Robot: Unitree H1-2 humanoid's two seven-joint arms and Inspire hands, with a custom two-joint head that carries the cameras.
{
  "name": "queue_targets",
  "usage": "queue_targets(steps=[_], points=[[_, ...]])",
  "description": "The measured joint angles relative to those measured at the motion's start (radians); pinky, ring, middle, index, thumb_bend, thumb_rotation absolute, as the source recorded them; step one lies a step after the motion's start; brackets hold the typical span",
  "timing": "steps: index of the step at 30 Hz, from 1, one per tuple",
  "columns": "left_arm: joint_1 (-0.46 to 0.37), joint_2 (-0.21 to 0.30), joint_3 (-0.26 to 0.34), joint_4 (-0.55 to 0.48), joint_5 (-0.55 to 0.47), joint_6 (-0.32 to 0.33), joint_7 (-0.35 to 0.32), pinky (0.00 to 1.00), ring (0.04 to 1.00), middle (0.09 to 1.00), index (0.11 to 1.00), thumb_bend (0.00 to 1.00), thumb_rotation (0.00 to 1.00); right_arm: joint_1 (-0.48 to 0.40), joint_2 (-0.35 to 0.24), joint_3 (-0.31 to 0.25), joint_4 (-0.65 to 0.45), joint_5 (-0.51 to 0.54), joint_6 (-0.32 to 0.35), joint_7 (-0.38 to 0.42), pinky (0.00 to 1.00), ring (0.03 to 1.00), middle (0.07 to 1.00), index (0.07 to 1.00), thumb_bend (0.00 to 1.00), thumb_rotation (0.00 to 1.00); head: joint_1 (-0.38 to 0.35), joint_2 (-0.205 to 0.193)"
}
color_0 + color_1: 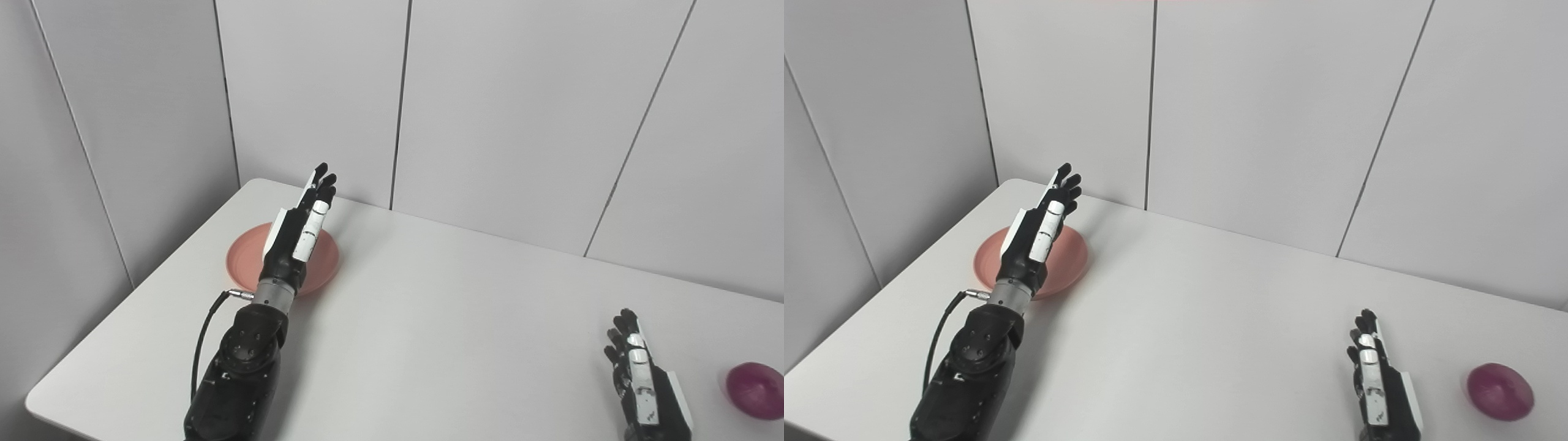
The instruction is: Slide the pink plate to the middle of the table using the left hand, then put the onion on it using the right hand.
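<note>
White table (pixel 429 343): left hand (pixel 300 229) spread over pink plate (pixel 245 260); right hand (pixel 1375 380) spread beside onion (pixel 1499 391).

On the table (pixel 429 343), the plate (pixel 245 260) lies far left beneath the left hand (pixel 300 229), while the onion (pixel 756 389) lies near right, just right of the right hand (pixel 643 383).

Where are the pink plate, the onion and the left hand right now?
pink plate (pixel 244 257), left eye view, on its bare left rim.
onion (pixel 1499 392), right eye view, on the middle of its purple skin.
left hand (pixel 298 229), left eye view, on the back of the hand above the plate.
</note>
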Motion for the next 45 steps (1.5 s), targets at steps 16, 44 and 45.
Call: queue_targets(steps=[16,44,45], points=[[-0.008,0.140,0.120,0.109,-0.094,0.010,-0.023,0.98,0.956,0.955,0.954,0.67,1.00,0.001,0.002,0.004,-0.018,0.002,0.019,0.000,1.00,1.000,1.000,1.000,0.27,1.00,0.005,-0.012],[-0.052,0.258,0.135,0.455,-0.111,-0.099,-0.046,1.00,0.958,0.950,0.949,0.70,1.00,0.002,0.009,0.005,-0.034,0.013,0.035,-0.002,1.00,1.000,1.000,1.000,0.25,1.00,0.014,-0.015],[-0.054,0.258,0.132,0.467,-0.111,-0.101,-0.051,1.00,0.957,0.948,0.947,0.70,1.00,0.002,0.009,0.005,-0.034,0.013,0.035,-0.002,1.00,1.000,1.000,1.000,0.25,1.00,0.014,-0.015]])
